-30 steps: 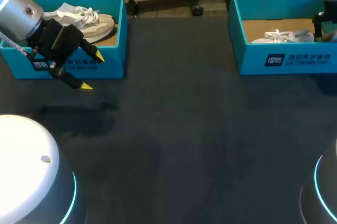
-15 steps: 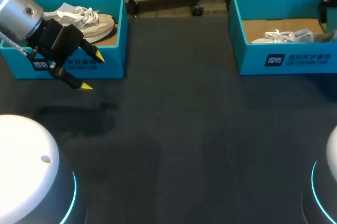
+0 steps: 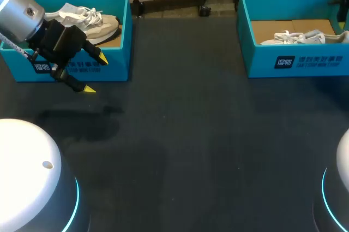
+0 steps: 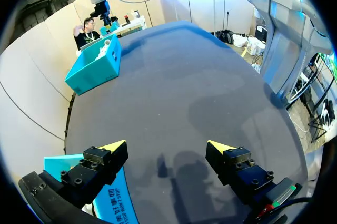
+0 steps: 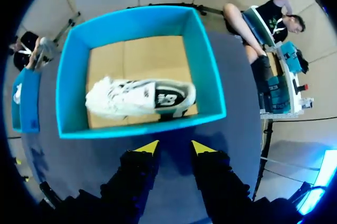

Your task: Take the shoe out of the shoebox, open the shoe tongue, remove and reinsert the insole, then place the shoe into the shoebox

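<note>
Head view: left gripper (image 3: 95, 75) spread wide, grasps nothing, just before left shoebox (image 3: 117, 52) holding pale shoe (image 3: 103, 24); white shoe (image 3: 294, 37) inside right shoebox (image 3: 316, 63). Left wrist view: hangs open over dark table (image 4: 179, 76), left shoebox corner beside one finger. Right wrist view: right gripper (image 5: 175, 147) closing, slightly parted, empty, just outside right shoebox's near wall; white shoe within, along that wall.

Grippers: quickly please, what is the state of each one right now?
Left gripper: open, holding nothing.
Right gripper: closing, holding nothing; the shoe lies in its box.
</note>
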Robot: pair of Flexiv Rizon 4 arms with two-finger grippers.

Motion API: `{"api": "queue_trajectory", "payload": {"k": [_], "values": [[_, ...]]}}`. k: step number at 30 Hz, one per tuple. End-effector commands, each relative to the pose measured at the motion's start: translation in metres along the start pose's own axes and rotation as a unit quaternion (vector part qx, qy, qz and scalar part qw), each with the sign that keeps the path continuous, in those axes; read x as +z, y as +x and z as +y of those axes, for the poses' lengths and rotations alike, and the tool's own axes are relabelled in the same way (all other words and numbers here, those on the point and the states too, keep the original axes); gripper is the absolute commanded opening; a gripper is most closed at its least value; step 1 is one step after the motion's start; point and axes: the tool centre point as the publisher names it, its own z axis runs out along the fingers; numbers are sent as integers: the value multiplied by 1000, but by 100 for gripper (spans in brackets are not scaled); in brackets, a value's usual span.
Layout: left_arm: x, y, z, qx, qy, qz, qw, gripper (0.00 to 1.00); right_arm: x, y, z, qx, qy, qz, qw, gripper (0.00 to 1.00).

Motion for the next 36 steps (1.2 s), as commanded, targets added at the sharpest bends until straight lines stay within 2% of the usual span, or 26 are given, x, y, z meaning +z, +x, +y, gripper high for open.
{"api": "queue_trajectory", "payload": {"k": [1,11,15,17,19,20,22,25,29,36], "values": [[0,1,0,0,-1,0,1000,100,-15,5,-39,-6,-34,12,999,38],[0,1,0,0,-1,0,1000,100,-30,30,-100,-26,-35,35,998,47],[0,1,0,0,-1,0,1000,100,-35,38,-133,-35,-37,51,997,49],[0,1,0,0,-1,0,1000,100,-36,39,-139,-41,-35,54,997,49],[0,1,0,0,-1,0,1000,100,-40,43,-153,-54,-39,58,996,55],[0,1,0,0,-1,0,1000,100,-41,44,-160,-57,-39,61,996,65],[0,1,0,0,-1,0,1000,100,-43,45,-167,-61,-39,67,995,80],[0,1,0,0,-1,0,1000,100,-44,48,-181,-71,-42,71,994,91],[0,1,0,0,-1,0,1000,100,-42,49,-192,-75,-45,77,993,100],[0,1,0,0,-1,0,1000,100,-44,52,-196,-89,-59,84,991,100]]}}
